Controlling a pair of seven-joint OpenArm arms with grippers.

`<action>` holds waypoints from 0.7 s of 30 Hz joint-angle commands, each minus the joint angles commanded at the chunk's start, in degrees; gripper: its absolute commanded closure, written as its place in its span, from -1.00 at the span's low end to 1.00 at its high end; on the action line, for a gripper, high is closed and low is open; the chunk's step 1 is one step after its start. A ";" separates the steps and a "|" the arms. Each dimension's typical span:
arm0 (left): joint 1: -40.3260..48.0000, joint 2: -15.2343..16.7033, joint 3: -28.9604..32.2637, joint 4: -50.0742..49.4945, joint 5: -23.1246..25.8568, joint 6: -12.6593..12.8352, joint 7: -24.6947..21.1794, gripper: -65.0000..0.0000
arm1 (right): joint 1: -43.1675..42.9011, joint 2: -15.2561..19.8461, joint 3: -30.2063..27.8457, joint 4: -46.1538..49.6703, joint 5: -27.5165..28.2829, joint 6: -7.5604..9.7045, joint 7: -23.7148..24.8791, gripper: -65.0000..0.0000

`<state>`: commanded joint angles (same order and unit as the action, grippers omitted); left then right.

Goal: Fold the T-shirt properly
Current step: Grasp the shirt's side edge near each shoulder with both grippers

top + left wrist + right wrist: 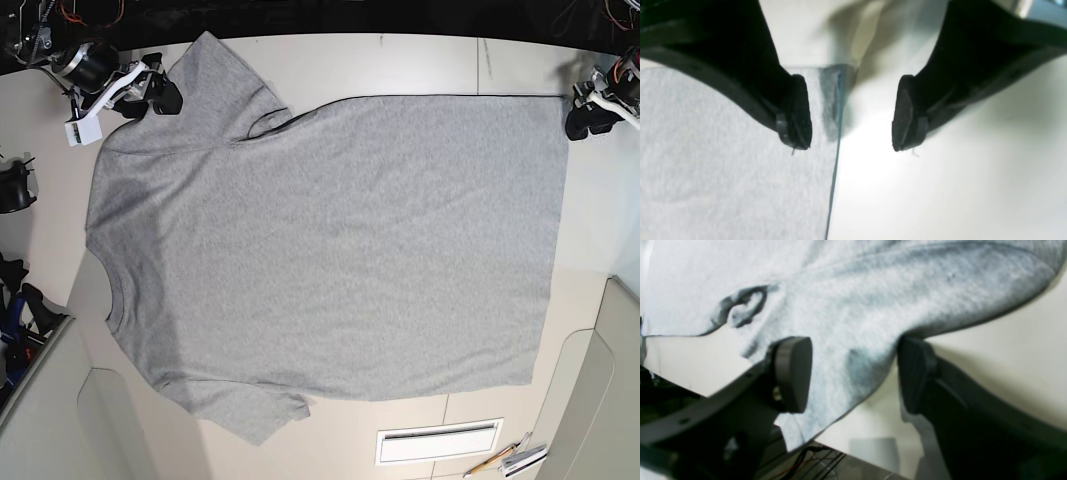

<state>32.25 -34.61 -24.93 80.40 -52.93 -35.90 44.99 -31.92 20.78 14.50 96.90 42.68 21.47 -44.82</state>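
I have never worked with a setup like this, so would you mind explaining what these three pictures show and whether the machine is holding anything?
This is a robot with two arms, set to fold a T-shirt. The overhead base view shows the grey shirt spread flat on a pale table, neck toward the picture's left.

The other two pictures come from cameras mounted on the wrists, looking out past each end effector's black fingers.

The left end effector sits at the picture's upper right in the overhead view. It is open, straddling the shirt's hem corner, with one finger over the cloth and one over bare table.

The right end effector is at the upper left, by a sleeve. It is also open, with sleeve fabric lying between its fingers. Neither end effector is gripping anything.
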 joint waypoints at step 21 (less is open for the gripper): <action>0.15 0.02 5.86 0.55 -4.28 -4.10 9.44 -0.29 | 2.05 -4.76 -0.61 0.00 3.21 2.93 0.02 -0.25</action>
<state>32.40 -34.59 -19.07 80.95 -57.21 -40.00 54.43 -29.87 16.01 13.89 96.90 45.89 24.40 -44.80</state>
